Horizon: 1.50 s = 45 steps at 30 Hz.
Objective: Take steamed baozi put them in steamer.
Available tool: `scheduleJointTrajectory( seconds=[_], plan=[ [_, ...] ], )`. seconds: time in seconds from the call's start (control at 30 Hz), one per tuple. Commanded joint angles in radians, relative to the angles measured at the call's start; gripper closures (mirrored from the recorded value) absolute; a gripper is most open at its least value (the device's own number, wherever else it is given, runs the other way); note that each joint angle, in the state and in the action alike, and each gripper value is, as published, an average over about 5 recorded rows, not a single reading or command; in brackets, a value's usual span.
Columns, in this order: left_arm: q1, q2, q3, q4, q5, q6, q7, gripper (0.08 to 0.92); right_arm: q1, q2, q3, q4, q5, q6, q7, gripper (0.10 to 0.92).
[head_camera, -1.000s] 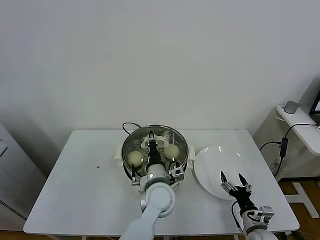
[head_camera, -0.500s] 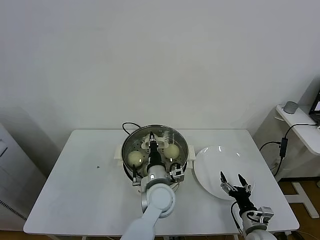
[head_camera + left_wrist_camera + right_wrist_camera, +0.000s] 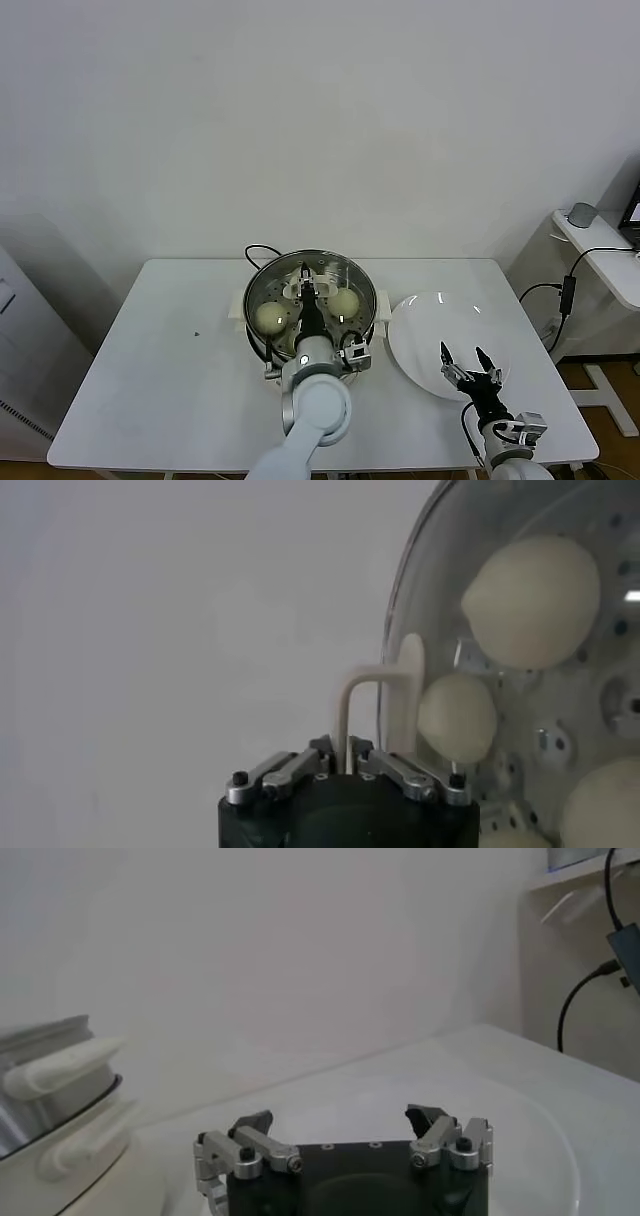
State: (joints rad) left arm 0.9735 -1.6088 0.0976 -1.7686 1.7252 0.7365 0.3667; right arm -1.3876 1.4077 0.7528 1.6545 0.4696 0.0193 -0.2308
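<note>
The steamer (image 3: 252, 300) stands mid-table with a round glass lid (image 3: 405, 600) resting over it. Through the glass I see four steamed baozi (image 3: 530, 600) (image 3: 457, 717) (image 3: 605, 810); the head view shows two (image 3: 270, 317) (image 3: 343, 301) clearly. My left gripper (image 3: 303, 284) (image 3: 345, 752) sits over the lid's white handle (image 3: 375, 695). Its jaws straddle the handle's thin edge with a slight gap on each side, so it is open. My right gripper (image 3: 466, 357) (image 3: 340, 1118) hovers open and empty above the white plate (image 3: 420, 320).
A black cord (image 3: 258, 252) runs behind the steamer. The steamer's white side handle (image 3: 60, 1066) shows in the right wrist view. A side table with a grey cup (image 3: 582, 214) and cables stands beyond the table's right edge.
My left gripper's jaws have eased apart around the lid handle, and the left arm has sunk slightly toward me. The right arm has not moved.
</note>
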Motion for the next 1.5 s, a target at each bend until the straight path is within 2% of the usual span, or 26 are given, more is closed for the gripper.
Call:
scheduleJointTrajectory(
  seconds=[0.03, 0.2, 0.4, 0.5, 0.73, 0.9, 1.03, 1.1, 1.17, 1.3, 1.5],
  plan=[
    [0.066, -0.048, 0.009, -0.190, -0.015, 0.049, 0.038, 0.597, 0.001, 0.003, 0.000, 0.000, -0.005, -0.001, 0.001, 0.203],
    [0.113, -0.031, 0.014, -0.262, -0.020, 0.049, 0.050, 0.450, 0.003, 0.007, 0.000, -0.002, -0.011, -0.002, 0.001, 0.203],
    [0.143, -0.018, 0.018, -0.283, -0.028, 0.049, 0.058, 0.261, 0.004, 0.013, -0.002, 0.001, -0.017, -0.003, 0.001, 0.203],
    [0.151, -0.012, 0.018, -0.295, -0.029, 0.049, 0.066, 0.199, 0.001, 0.013, -0.003, 0.002, -0.017, -0.002, 0.000, 0.203],
    [0.178, 0.011, -0.017, -0.359, -0.065, 0.049, 0.062, 0.177, -0.003, 0.013, -0.002, 0.016, -0.016, -0.004, 0.002, 0.203],
    [0.240, 0.071, -0.210, -0.498, -0.343, 0.036, -0.045, 0.177, -0.027, 0.010, 0.001, 0.081, -0.014, -0.023, -0.005, 0.203],
    [0.280, 0.151, -0.427, -0.534, -0.774, -0.136, -0.205, 0.177, -0.039, 0.006, 0.003, 0.128, -0.014, -0.017, -0.025, 0.203],
    [0.310, 0.178, -0.547, -0.533, -1.023, -0.255, -0.245, 0.177, -0.039, 0.005, 0.006, 0.142, -0.032, -0.008, -0.045, 0.203],
    [0.340, 0.178, -0.658, -0.527, -1.209, -0.338, -0.250, 0.177, -0.042, 0.004, 0.011, 0.154, -0.065, -0.002, -0.060, 0.203],
    [0.407, 0.142, -0.840, -0.472, -1.450, -0.530, -0.200, 0.177, -0.059, 0.009, 0.008, 0.187, -0.088, -0.019, -0.050, 0.203],
    [0.535, 0.151, -0.879, -0.362, -1.583, -0.752, -0.209, 0.177, -0.083, 0.027, -0.010, 0.204, -0.119, -0.025, -0.036, 0.203]
  ],
)
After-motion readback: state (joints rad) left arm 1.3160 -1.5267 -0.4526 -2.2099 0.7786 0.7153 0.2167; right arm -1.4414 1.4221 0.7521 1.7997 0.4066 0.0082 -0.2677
